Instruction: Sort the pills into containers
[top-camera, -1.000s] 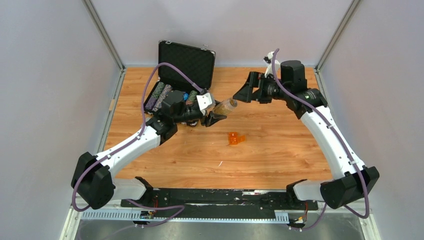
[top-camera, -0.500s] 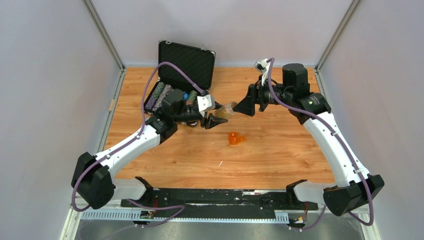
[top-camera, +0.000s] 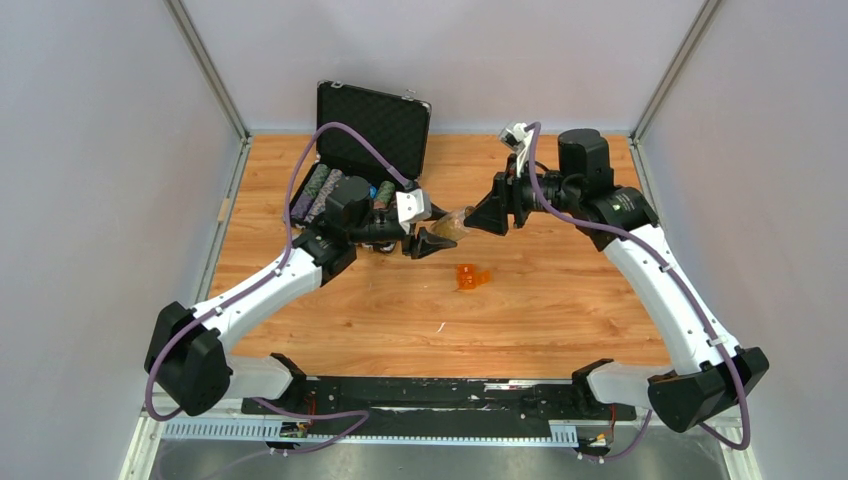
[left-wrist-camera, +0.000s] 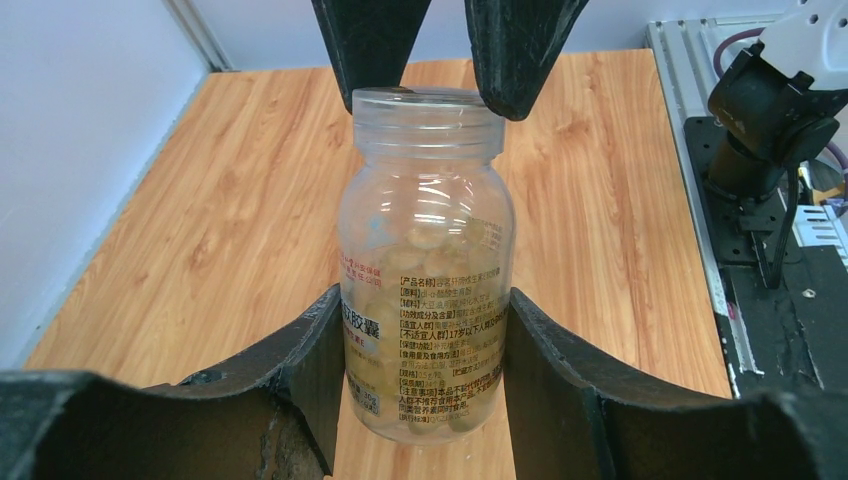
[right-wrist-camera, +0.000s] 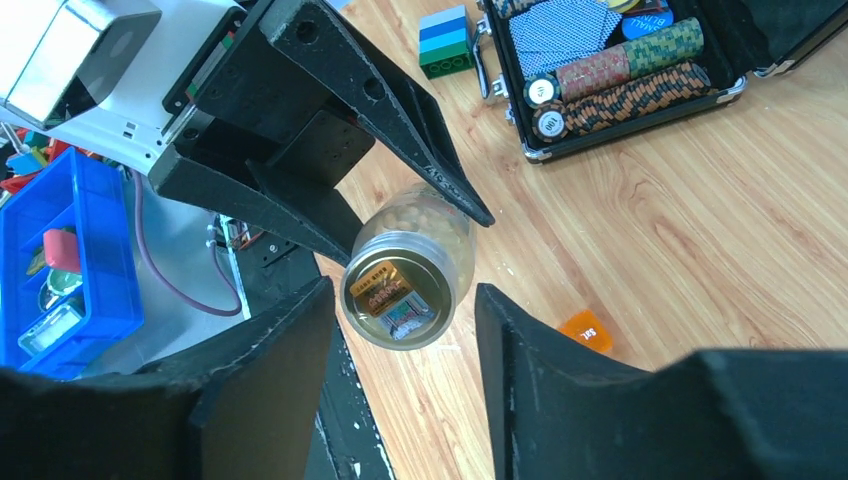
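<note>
- My left tool (left-wrist-camera: 425, 335) pinches the pill bottle (left-wrist-camera: 425, 200) by the lower part of its body, one finger pressed on each side of the printed label.
- The bottle is clear plastic and hangs in the air above the counter (top-camera: 560, 300), tilted so its neck points toward my right arm.
- The pills (left-wrist-camera: 430, 240) are pale yellow and piled inside the bottle.
- My right tool (right-wrist-camera: 400, 300) sits at the neck end, a finger close on either side of the rim. I cannot tell whether they press it or just flank it.
- The containers (top-camera: 468, 277), a small orange translucent box, lie on the counter near the middle. They are just nearward of the bottle and apart from both tools.
- A black case (top-camera: 372, 125) stands open at the far left of the counter, with striped chip rows (right-wrist-camera: 620, 85) in its base.
- A blue and green block (right-wrist-camera: 445, 40) lies beside the case.
</note>
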